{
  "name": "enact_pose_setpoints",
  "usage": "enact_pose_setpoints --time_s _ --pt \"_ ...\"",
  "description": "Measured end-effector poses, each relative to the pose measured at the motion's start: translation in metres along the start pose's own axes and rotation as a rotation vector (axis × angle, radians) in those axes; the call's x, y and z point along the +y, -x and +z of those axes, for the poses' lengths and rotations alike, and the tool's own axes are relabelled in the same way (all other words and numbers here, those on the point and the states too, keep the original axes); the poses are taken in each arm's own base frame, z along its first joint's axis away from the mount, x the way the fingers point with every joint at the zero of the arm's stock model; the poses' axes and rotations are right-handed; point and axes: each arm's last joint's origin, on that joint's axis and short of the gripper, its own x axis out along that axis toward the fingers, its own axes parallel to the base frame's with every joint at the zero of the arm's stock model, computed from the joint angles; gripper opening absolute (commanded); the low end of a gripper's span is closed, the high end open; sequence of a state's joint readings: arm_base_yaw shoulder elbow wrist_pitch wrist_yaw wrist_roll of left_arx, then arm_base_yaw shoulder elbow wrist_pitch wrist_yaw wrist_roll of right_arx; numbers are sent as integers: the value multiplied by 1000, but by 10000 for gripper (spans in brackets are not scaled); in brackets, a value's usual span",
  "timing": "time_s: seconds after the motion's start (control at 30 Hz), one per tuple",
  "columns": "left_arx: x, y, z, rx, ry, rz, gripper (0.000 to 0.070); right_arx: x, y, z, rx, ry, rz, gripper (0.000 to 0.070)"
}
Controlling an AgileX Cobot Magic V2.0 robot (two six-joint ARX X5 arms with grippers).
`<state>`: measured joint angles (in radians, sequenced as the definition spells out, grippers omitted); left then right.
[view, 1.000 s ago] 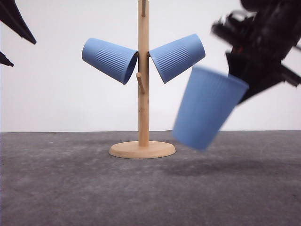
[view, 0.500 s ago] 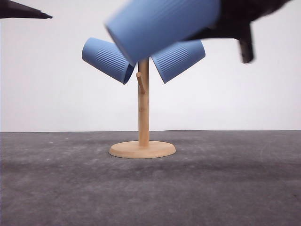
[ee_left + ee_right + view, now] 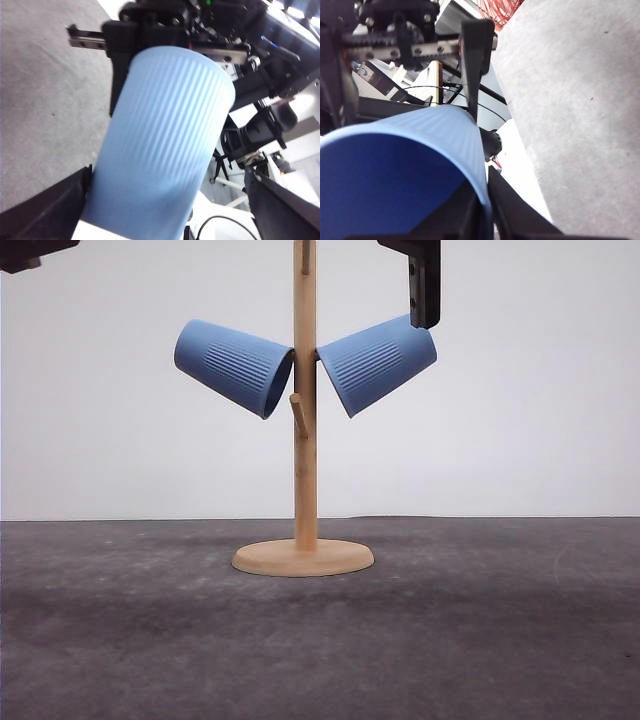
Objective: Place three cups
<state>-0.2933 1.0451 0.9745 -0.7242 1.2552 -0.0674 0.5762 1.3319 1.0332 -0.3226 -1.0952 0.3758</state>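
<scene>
Two light-blue ribbed cups hang mouth-inward on the wooden stand (image 3: 305,490), a left cup (image 3: 232,365) and a right cup (image 3: 378,362). A third cup (image 3: 165,130) is held high in the air. My right gripper (image 3: 482,192) is shut on its rim, one finger inside the mouth (image 3: 395,175) and one outside. My left gripper (image 3: 167,175) is open, its fingers astride the same cup's body with a gap on one side. Part of the right gripper's body hangs just above the right hung cup. The left arm's tip (image 3: 30,250) sits in the upper left corner.
The stand's round base (image 3: 303,558) rests on the dark grey table (image 3: 320,650). A short bare peg (image 3: 298,415) juts from the pole below the hung cups. A white wall stands behind.
The right gripper carried the third cup from low beside the stand up and leftward, out of the top of the front view. The two hung cups have not moved.
</scene>
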Motion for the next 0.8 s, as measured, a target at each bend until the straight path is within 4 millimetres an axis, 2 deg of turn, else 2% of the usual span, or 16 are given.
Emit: enact_pose_setpoints --time_s 0.53,0.8 --pt "7 -6 1 24 -37 -21 608 5 0 8 -14 1 86 0" --pt "3 -10 1 39 -68 -120 604 5 0 8 -12 -1 90 0"
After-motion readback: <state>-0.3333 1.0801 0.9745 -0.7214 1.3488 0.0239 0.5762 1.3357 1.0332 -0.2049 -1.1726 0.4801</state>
